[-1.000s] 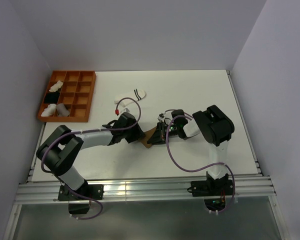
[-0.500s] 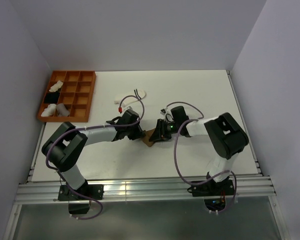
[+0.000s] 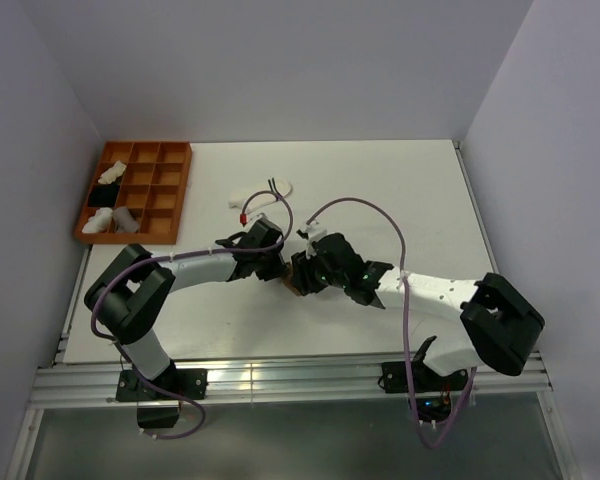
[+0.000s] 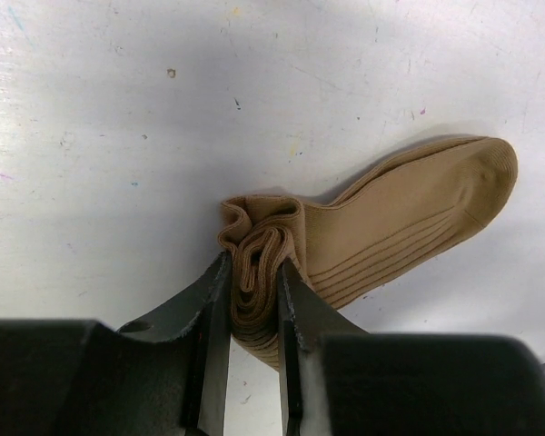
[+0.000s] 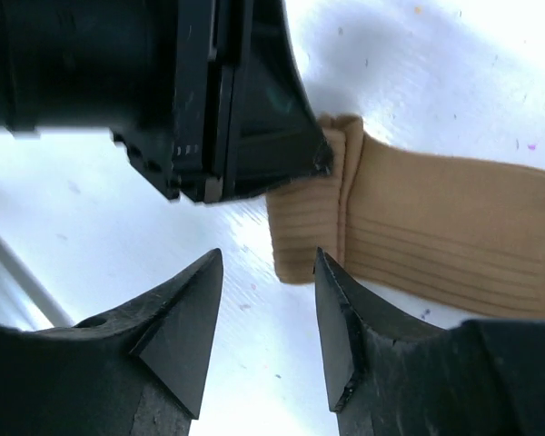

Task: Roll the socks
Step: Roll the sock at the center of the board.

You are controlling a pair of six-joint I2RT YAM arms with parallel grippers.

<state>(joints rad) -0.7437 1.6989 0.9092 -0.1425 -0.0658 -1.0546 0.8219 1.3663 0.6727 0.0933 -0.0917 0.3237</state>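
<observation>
A tan-brown sock [image 4: 409,218] lies on the white table, its near end bunched into a small roll [image 4: 254,263]. My left gripper [image 4: 252,260] is shut on that roll, one finger on each side. In the right wrist view my right gripper [image 5: 265,268] stands open just in front of the sock's folded end [image 5: 309,232], with nothing between its fingers, and the left gripper's black body [image 5: 209,91] is close ahead. From above, both grippers [image 3: 276,270] [image 3: 304,272] meet over the tan sock [image 3: 293,289]. A short white sock with dark stripes [image 3: 266,190] lies farther back.
An orange compartment tray [image 3: 165,190] stands at the back left, with white bundles and a black bundle in its left cells. A small red plug sits at the end of the left arm's cable. Grey walls close in the table on three sides.
My left gripper has closed on the rolled end of the tan sock. The right gripper has let go and opened, and has risen a little and turned.
</observation>
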